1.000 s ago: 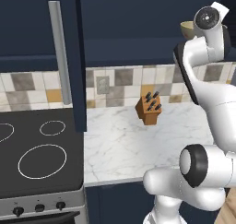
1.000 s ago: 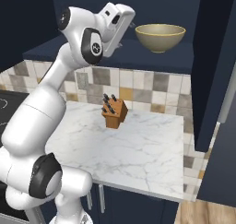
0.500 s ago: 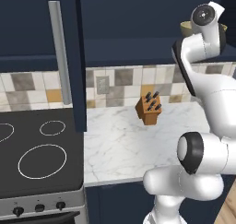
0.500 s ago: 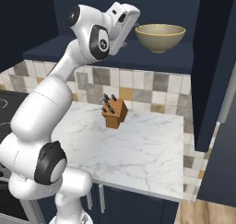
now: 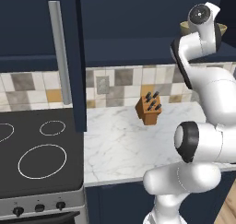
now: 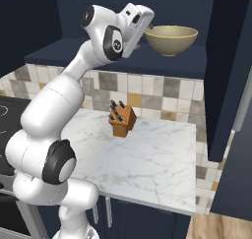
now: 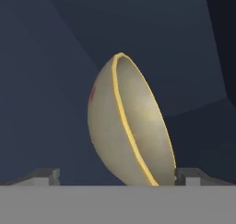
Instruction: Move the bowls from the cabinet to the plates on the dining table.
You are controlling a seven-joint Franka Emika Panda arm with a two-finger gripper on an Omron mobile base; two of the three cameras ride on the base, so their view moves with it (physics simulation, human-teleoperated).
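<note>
Beige-tan bowl [image 6: 171,39] is seen upright on the floor of the open navy cabinet [image 6: 147,61], above the small marble counter [image 6: 147,154] with the knife block [image 6: 122,120]. Only one bowl is made out; its rim also peeks past the wrist in the left base view [image 5: 220,28].

Gripper [image 6: 143,35] is raised to shelf height, just beside the bowl's left wall as seen from the right base camera. Contact cannot be confirmed from that view.

Key relation: the bowl lies straight ahead of the hand, along the approach axis. In the hand view the bowl [image 7: 131,126] appears rolled on edge because the camera is rolled; the rim line runs between the two tips, which sit wide apart at either side of the bowl's base. Jaws are judged spread, with nothing clamped.

Step is judged as final approach to a rim or wall pinch. A short advance is needed so one finger goes inside the rim and one outside.

Risk: the bowl could be pushed deeper into the cabinet if the advance is off-line.
</note>
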